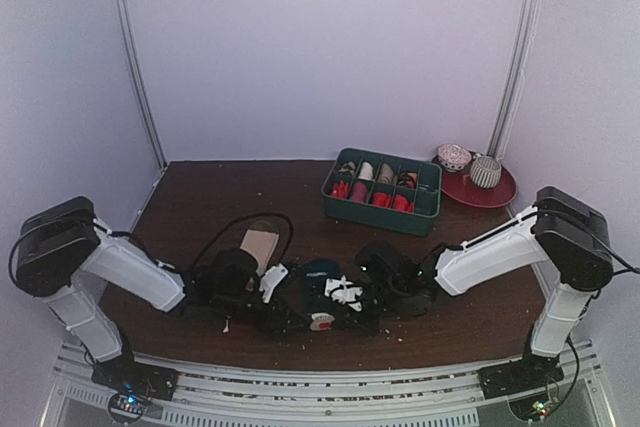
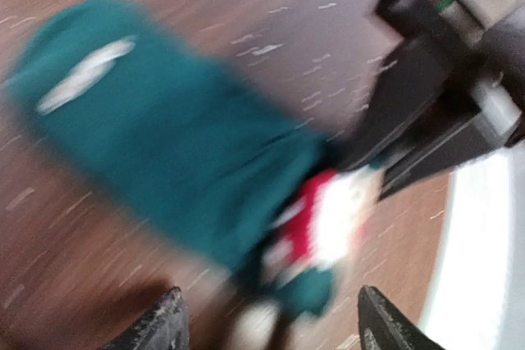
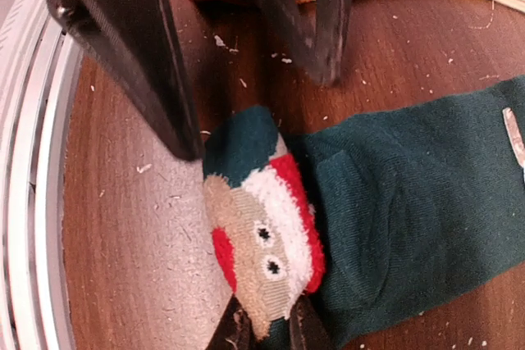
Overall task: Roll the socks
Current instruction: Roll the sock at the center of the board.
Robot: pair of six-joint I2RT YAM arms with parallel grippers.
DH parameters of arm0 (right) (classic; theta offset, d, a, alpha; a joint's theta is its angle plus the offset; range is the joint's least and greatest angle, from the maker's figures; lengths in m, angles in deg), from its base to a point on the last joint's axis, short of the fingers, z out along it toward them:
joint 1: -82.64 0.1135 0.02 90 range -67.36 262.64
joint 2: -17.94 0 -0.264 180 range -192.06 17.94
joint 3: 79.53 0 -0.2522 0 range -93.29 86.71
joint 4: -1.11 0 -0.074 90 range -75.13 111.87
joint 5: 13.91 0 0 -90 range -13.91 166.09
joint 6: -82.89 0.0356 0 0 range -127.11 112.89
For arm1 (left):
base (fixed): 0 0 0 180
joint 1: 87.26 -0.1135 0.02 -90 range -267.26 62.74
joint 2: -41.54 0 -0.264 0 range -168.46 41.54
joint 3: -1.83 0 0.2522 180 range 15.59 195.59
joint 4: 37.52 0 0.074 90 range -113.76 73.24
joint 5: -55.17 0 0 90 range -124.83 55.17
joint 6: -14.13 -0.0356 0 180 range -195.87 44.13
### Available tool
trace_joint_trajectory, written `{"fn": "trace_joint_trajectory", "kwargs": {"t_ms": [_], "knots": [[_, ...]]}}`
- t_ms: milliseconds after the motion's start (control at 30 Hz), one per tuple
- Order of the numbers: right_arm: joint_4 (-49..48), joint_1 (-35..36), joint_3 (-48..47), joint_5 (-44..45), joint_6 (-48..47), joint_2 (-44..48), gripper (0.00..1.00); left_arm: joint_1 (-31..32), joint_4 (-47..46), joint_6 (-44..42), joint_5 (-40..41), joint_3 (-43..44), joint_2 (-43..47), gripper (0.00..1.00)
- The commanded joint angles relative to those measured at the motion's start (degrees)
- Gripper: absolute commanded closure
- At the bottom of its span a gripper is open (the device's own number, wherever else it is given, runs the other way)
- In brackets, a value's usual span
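The dark teal sock [image 1: 318, 292] lies flat on the brown table near its front edge. It also shows in the blurred left wrist view [image 2: 164, 137] and in the right wrist view [image 3: 410, 194]. One end of it bears a red, white and beige face patch [image 3: 262, 235]. My right gripper [image 3: 271, 334] is shut on that patched end, low at the table. My left gripper [image 2: 275, 325] is open, its fingers [image 3: 139, 55] standing apart just beyond the patched end and touching nothing. The beige striped sock [image 1: 262, 244] lies behind, partly hidden by the left arm.
A green compartment tray [image 1: 383, 190] with red and pale rolled bundles stands at the back right. A red plate [image 1: 480, 190] with two patterned balls is beside it. A black cable [image 1: 250, 222] loops on the table. A white rail [image 1: 320, 377] runs along the front edge.
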Motion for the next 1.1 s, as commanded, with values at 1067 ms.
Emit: {"fn": "trace_joint_trajectory", "kwargs": {"t_ms": [1067], "knots": [[48.87, -8.18, -27.96, -25.80, 8.36, -23.57, 0.96, 13.93, -12.99, -19.25, 12.52, -4.39, 1.14, 0.34]]}}
